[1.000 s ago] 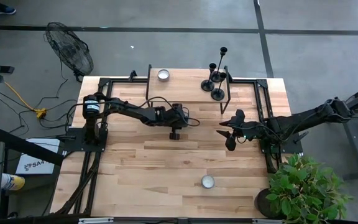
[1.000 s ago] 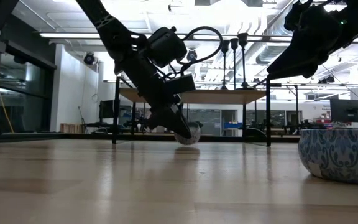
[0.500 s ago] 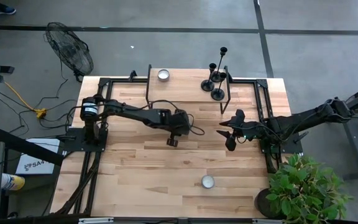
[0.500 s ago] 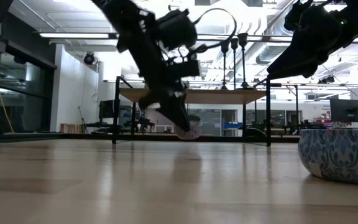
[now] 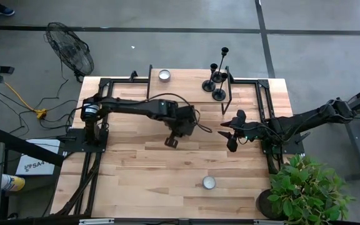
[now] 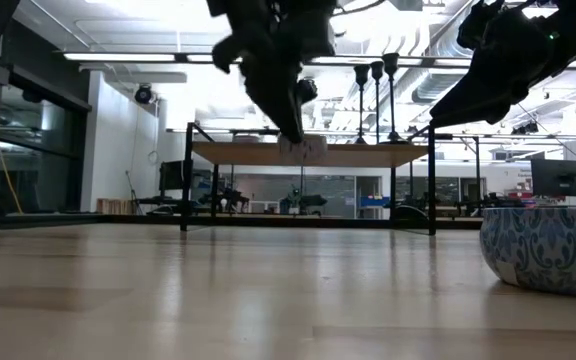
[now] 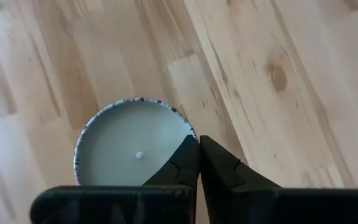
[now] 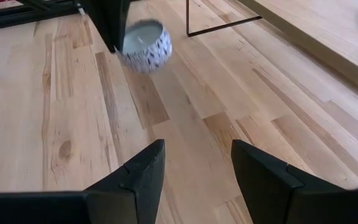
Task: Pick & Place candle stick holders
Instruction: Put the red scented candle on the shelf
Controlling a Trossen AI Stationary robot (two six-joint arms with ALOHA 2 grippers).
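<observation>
Three black candlesticks [image 5: 216, 81] stand by their round bases on the raised wooden shelf [image 5: 186, 87] at the table's far right; they also show in the low view [image 6: 376, 100]. My left gripper [image 5: 171, 142] is over the table's middle, shut on a small round patterned candle tin [image 7: 132, 152], which hangs in the air [image 6: 301, 147]. My right gripper [image 8: 194, 171] is open and empty, hovering to the right of the middle [image 5: 230, 140], pointing toward the tin [image 8: 145, 43]. My left gripper pinches the candle tin's rim [image 7: 188, 138] between its two fingers, one finger inside over the wax and one outside the wall. The fingers come from above, pointing down. The tin hangs below them, slightly tilted, lifted clear of the table [image 8: 146, 46].
A second candle tin [image 5: 164, 75] sits on the shelf's left end, a third [image 5: 209, 182] near the table's front edge, large in the low view [image 6: 543, 250]. The shelf's black frame legs [image 5: 229, 100] stand between the arms. A potted plant [image 5: 305, 190] is at the front right corner.
My left gripper has risen, carrying the candle tin from just above the table up to about shelf height. It has moved a little toward the table's near edge and turned. The tin stays in its fingers.
</observation>
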